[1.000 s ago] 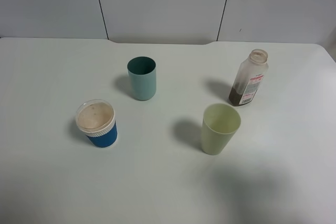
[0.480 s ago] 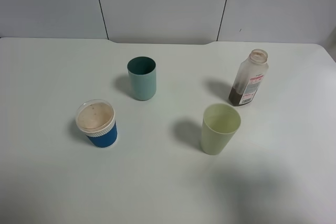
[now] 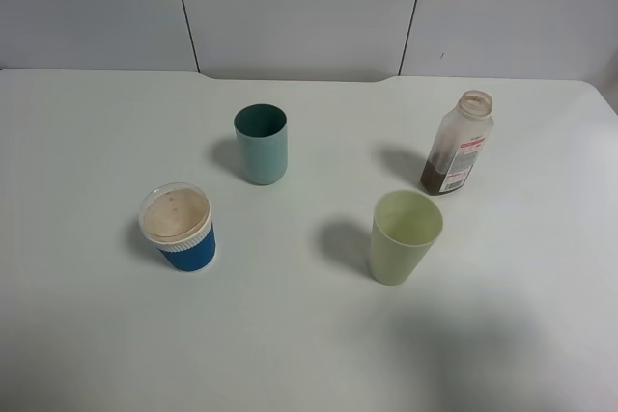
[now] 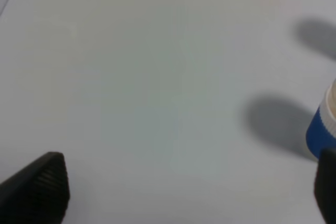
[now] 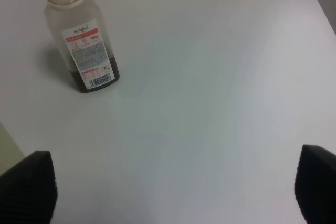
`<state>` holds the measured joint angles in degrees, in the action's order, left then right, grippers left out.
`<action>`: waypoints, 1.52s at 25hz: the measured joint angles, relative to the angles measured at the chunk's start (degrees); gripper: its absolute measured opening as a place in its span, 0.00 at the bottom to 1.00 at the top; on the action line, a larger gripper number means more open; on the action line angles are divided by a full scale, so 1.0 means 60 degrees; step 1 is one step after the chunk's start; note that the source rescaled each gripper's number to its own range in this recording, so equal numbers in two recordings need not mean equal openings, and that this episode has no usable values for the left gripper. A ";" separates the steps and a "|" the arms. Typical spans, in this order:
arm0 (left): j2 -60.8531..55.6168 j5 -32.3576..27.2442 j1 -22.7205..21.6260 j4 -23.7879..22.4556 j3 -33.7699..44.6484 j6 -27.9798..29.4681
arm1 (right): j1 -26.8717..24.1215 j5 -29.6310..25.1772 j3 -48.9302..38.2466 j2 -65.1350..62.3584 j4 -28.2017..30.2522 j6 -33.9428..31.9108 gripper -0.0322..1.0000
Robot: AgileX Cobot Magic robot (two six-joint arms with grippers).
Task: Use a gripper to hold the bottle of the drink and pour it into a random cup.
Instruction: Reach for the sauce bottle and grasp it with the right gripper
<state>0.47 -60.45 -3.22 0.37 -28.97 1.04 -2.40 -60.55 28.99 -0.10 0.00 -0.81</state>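
Checking the high view first: nothing on the table (image 3: 87,142) has shifted against the earlier frames. The bottle (image 3: 458,147) stands upright and capless at two o'clock from the table's middle, the drink (image 3: 442,178) low in it. The cup (image 3: 261,145) stands at eleven o'clock, the yellow-green tumbler (image 3: 405,236) at three, the blue lidded cup (image 3: 178,229) at nine. Neither arm shows here.

Left wrist view: my left gripper (image 4: 186,187) has its fingers wide apart and holds nothing; the blue lidded cup (image 4: 321,129) is near one finger.

Right wrist view: my right gripper (image 5: 170,187) is spread wide and empty. The bottle (image 5: 79,40) is ahead, well apart, not between the fingers.

Judgement: no progress since the earlier frame; the reach for the bottle is not yet begun.
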 joint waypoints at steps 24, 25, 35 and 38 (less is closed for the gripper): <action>0.0000 0.0000 0.0000 0.0000 0.0000 0.0000 | 0.0552 0.0000 0.0000 0.0000 -0.0216 0.0000 0.85; 0.0000 0.0000 0.0000 0.0000 0.0000 0.0000 | 0.0552 0.0000 0.0000 0.0000 -0.0237 0.0000 0.85; 0.0000 0.0000 0.0000 0.0000 0.0000 0.0000 | 0.0555 0.0477 0.0422 0.0289 -0.0247 0.0012 0.85; 0.0000 0.0000 0.0000 0.0000 0.0000 0.0000 | 0.0563 0.0942 0.1147 0.1229 -0.0247 0.0243 0.85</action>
<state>0.47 -60.45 -3.22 0.37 -28.97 1.04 0.98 -54.90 35.87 7.27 -1.48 0.65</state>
